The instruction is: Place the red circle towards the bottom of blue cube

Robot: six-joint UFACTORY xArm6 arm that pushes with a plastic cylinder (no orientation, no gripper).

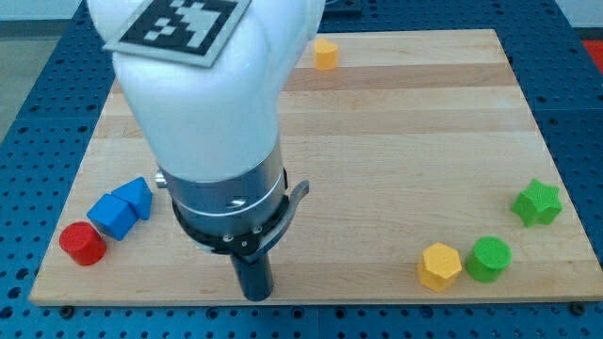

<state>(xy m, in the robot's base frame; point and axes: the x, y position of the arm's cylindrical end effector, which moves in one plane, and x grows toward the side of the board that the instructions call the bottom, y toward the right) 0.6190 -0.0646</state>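
The red circle (83,243) lies near the board's bottom left corner. The blue cube (113,216) sits just up and right of it, touching or nearly touching. A second blue block (135,196), wedge-like, touches the cube's upper right. My tip (255,294) is at the board's bottom edge, well to the right of these blocks, below the large white arm body (203,104).
A yellow block (325,54) sits at the view's top centre. A yellow hexagon (440,266) and a green circle (490,259) lie at the bottom right, with a green star (537,202) above them. The wooden board (405,160) rests on a blue perforated table.
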